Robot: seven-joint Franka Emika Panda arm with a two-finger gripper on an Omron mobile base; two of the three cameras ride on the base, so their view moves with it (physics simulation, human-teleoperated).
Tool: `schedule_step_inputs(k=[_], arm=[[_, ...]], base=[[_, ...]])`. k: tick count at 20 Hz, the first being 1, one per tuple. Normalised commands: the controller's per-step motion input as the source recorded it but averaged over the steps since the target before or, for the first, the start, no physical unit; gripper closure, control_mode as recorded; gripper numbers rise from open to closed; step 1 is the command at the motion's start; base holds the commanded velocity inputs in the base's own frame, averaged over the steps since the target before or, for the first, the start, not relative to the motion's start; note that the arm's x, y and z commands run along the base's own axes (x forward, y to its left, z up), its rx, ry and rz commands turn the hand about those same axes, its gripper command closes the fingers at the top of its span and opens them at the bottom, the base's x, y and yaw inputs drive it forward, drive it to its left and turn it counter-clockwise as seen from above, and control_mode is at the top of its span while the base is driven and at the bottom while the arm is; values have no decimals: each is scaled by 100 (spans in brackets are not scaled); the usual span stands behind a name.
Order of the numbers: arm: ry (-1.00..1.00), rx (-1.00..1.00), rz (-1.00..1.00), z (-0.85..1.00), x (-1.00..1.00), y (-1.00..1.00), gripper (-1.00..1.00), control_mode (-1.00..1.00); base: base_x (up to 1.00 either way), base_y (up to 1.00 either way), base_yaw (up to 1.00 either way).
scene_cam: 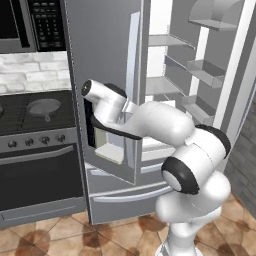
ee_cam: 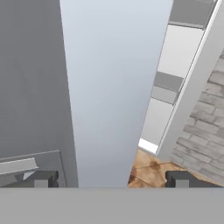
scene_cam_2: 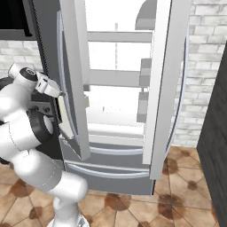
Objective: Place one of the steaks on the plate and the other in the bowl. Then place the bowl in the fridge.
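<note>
The fridge (scene_cam: 165, 85) stands with both upper doors swung open, its white shelves (scene_cam_2: 115, 77) bare where they show. My gripper (ee_cam: 116, 179) is open at the left door (scene_cam: 105, 60), its two fingertips (ee_cam: 41, 178) spread wide on either side of the door's pale handle without gripping it. In the right base view the gripper (scene_cam_2: 61, 92) sits against that door (scene_cam_2: 73, 88) at mid height. The steaks, the plate and the bowl are out of view.
A stove with a grey frying pan (scene_cam: 44, 106) stands left of the fridge, under a microwave (scene_cam: 30, 25). The right door (scene_cam_2: 166, 88) juts out toward a brick wall, and a dark brick wall (scene_cam_2: 215, 133) closes the far right. The tiled floor (scene_cam_2: 133, 204) lies in front.
</note>
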Motion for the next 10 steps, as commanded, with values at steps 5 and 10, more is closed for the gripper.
schedule_step_inputs(k=[5, 10], arm=[[-1, 0, 2, 0, -19, 15, -100, -100], [-2, 0, 1, 1, -30, -5, -100, -100]], base=[[0, 0, 0], [0, 0, 0]])
